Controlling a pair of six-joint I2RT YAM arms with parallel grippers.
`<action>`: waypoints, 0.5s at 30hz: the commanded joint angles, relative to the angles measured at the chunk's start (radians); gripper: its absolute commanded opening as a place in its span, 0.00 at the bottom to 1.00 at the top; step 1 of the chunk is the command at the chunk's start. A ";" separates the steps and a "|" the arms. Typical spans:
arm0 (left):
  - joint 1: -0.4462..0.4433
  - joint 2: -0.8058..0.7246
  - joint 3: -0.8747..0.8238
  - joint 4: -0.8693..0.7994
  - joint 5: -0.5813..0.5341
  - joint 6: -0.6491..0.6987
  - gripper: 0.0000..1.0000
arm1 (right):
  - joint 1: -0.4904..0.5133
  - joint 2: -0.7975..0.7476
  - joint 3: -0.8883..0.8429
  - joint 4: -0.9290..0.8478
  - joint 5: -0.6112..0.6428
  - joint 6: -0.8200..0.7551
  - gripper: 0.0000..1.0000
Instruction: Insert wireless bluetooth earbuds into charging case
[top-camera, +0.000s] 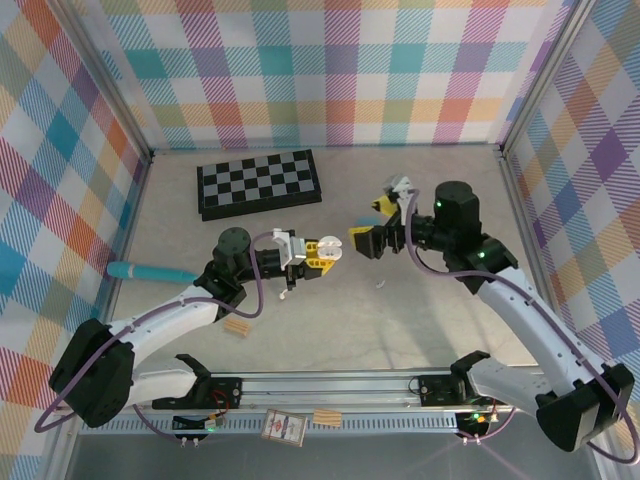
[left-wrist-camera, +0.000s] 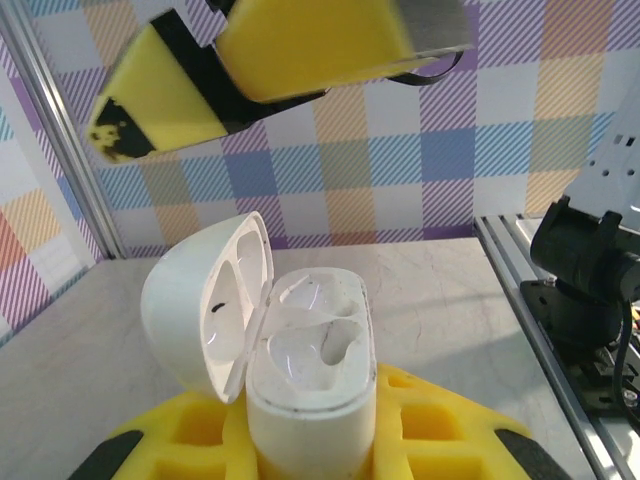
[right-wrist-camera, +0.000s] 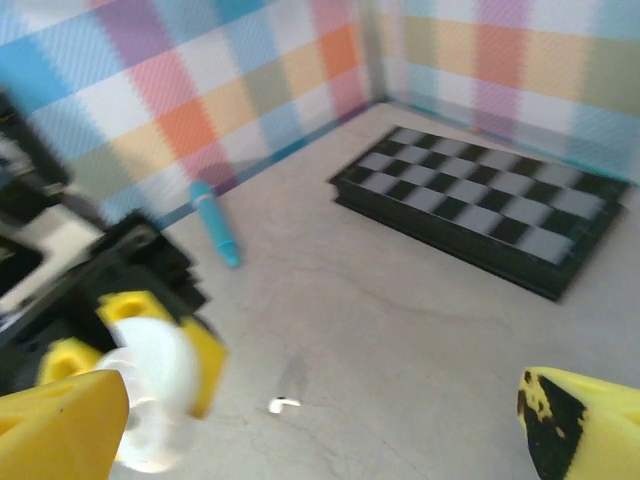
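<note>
Plaid walls enclose a beige table. A chessboard lies at the back and a teal pen at the left. My arms reach inward, wrists facing each other. My left gripper clamps the white charging case, lid open. My right gripper stands spread, empty. One small white earbud lies on the table near it.

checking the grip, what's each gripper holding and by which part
Left gripper holds the open charging case by its lower body; right gripper, open, holds nothing.
</note>
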 joint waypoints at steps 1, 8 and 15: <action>-0.007 -0.021 -0.029 0.051 -0.002 0.024 0.15 | -0.096 -0.008 -0.078 0.057 0.105 0.221 0.99; -0.008 -0.042 -0.056 0.069 -0.002 0.007 0.15 | -0.170 0.269 -0.022 -0.189 0.170 0.248 0.97; -0.009 -0.059 -0.061 0.052 -0.006 0.000 0.15 | -0.167 0.587 0.080 -0.219 0.079 0.218 0.94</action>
